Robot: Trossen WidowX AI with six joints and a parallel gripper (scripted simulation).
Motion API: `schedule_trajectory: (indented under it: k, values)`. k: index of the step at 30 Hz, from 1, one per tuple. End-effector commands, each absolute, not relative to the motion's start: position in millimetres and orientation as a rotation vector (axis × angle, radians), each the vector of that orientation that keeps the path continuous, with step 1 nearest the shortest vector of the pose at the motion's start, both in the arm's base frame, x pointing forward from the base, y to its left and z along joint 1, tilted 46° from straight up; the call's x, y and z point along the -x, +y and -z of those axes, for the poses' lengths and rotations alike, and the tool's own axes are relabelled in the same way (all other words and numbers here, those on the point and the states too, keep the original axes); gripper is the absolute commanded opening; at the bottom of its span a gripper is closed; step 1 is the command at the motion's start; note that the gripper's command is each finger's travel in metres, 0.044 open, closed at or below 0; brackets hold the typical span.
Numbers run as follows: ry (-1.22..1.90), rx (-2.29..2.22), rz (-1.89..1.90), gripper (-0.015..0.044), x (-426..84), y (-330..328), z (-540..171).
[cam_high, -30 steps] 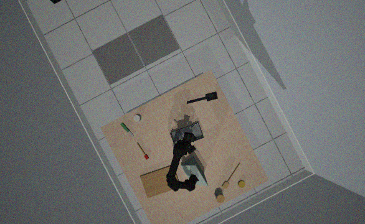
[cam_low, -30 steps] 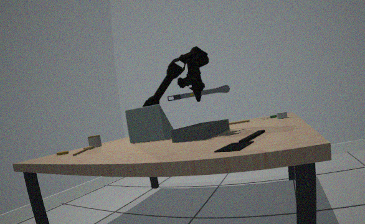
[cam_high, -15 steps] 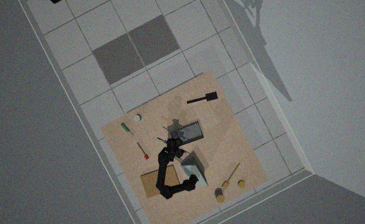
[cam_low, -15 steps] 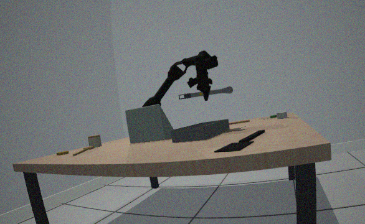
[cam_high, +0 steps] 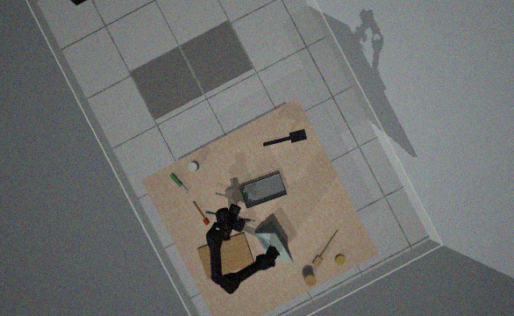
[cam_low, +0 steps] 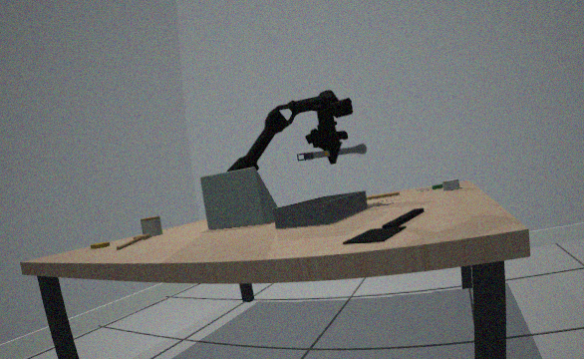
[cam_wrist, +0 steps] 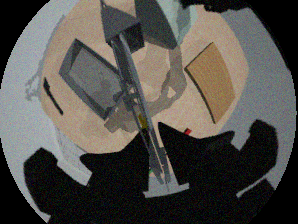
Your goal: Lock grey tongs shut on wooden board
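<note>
My gripper [cam_high: 231, 221] [cam_low: 333, 159] [cam_wrist: 153, 125] is shut on the grey tongs [cam_low: 356, 150] [cam_wrist: 131, 82] near a yellow mark at mid-length. They hang well above the table, nearly level, the rounded end slightly higher than the squared end in the exterior view. Their two arms lie close together in the wrist view; whether the lock has caught cannot be told. The wooden board [cam_high: 236, 254] [cam_wrist: 215, 80] lies close to the arm, right of the tongs in the wrist view. The grey roasting tin [cam_high: 266, 189] [cam_low: 322, 211] [cam_wrist: 90, 70] stands on the opposite side, with no tongs across it.
A tall grey-green block [cam_high: 283, 252] [cam_low: 234, 199] stands between the arm base and the tin. A black flat tool [cam_high: 297, 135] [cam_low: 374, 235], a green-handled tool [cam_high: 175, 179], a red-tipped stick [cam_high: 206, 221] and a white cup [cam_high: 193, 166] lie or stand around the table.
</note>
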State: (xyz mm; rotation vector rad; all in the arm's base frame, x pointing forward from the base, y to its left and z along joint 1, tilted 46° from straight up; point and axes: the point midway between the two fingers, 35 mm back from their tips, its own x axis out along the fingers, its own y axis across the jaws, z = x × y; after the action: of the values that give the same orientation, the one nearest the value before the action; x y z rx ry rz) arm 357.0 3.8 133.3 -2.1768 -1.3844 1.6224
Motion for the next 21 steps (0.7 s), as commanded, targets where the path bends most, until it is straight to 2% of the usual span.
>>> schedule_trajectory:
  k: [1,10,21]
  values:
    - [-1.488,2.219,-1.570,-0.0150,-345,27,-156]
    - [-1.538,2.238,-1.558,-0.0150,-339,39,-165]
    - [-1.726,2.326,-1.553,-0.0150,-307,92,-203]
